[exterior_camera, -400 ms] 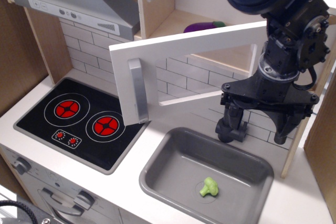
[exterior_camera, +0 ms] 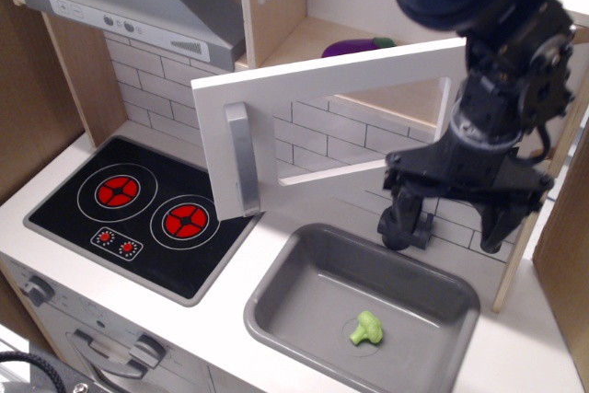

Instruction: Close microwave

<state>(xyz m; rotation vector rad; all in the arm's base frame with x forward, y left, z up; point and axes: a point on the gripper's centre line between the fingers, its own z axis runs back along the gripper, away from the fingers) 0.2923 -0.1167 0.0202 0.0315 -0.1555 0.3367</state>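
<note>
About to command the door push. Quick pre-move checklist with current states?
1. Microwave door open, needs closing: ok, it stands swung wide.
2. Gripper in contact with the door: cannot tell; it overlaps the door's right end.
3. Gripper empty: ok, nothing between the spread fingers.
4. Eggplant clear of the door's closing path: ok.
5. Handle unobstructed: ok.
6. Broccoli out of the way: ok, in the sink.

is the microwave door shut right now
No, the microwave door hangs wide open, swung out over the sink, with an eggplant visible inside.
</note>
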